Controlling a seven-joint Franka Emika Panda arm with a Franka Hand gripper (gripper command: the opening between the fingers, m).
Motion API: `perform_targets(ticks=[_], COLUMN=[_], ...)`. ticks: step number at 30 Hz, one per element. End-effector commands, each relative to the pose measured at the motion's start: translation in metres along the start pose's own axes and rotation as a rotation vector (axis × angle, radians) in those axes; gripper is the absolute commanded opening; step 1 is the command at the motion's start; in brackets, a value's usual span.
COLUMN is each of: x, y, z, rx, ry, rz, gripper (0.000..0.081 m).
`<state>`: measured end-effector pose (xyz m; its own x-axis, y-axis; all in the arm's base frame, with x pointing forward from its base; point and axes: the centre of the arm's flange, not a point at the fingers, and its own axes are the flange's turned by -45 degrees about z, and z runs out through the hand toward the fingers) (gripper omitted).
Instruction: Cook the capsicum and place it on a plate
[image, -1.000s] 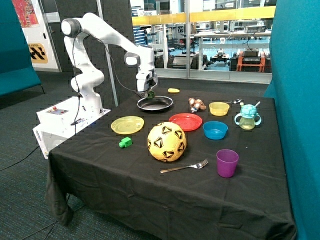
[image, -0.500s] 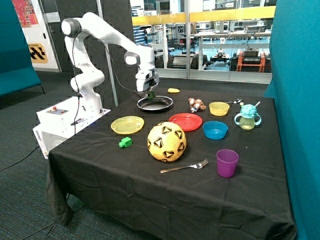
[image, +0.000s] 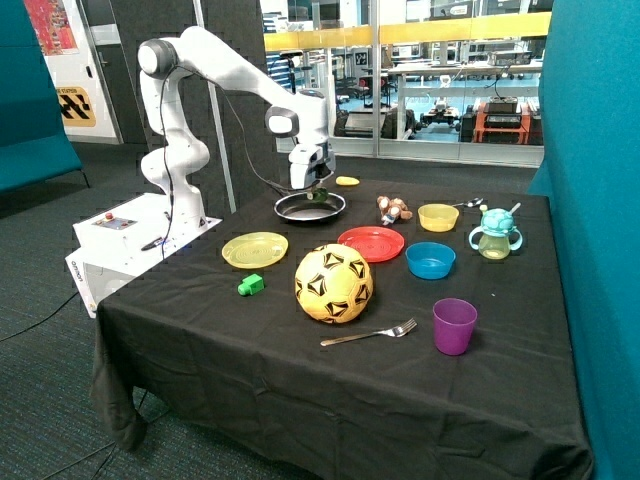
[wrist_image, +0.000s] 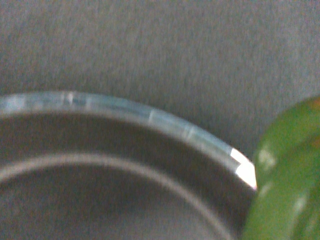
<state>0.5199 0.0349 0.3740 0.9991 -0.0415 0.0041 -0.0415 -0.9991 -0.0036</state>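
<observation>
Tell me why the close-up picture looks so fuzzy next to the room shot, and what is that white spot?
Wrist view: the camera sits very near the pan and the capsicum, so both look soft; the white spot is glare on the pan's rim. Outside view: even room light, with the gripper holding the capsicum over the pan and the plate in clear sight.

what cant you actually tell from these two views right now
- End effector fingers: too small in the outside view, out of frame in the wrist view, so open or shut is unclear.
- Capsicum: cut off by the wrist view's edge; in the outside view only a dark green speck over the pan.
- Whether the capsicum touches the pan: not visible in either view.
- Pan in the wrist view: only part of its rim shows, blurred.
</observation>
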Motion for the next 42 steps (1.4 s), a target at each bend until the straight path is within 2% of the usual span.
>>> perform_targets(ticks=[1, 15, 22, 35, 42], x=[0.043, 0.089, 0.109, 0.153, 0.163], y=[0.004, 0.026, 0.033, 0.047, 0.056], z=[0.007, 0.022, 0.035, 0.044, 0.058], rx=[-0.0036, -0.0037, -0.0037, -0.0037, -0.0037], ry=[-0.0041, -0.004, -0.004, -0.004, -0.004], rz=[0.007, 0.059, 0.054, 0.049, 0.055], gripper=[0.0, 0.0, 0.0, 0.0, 0.0])
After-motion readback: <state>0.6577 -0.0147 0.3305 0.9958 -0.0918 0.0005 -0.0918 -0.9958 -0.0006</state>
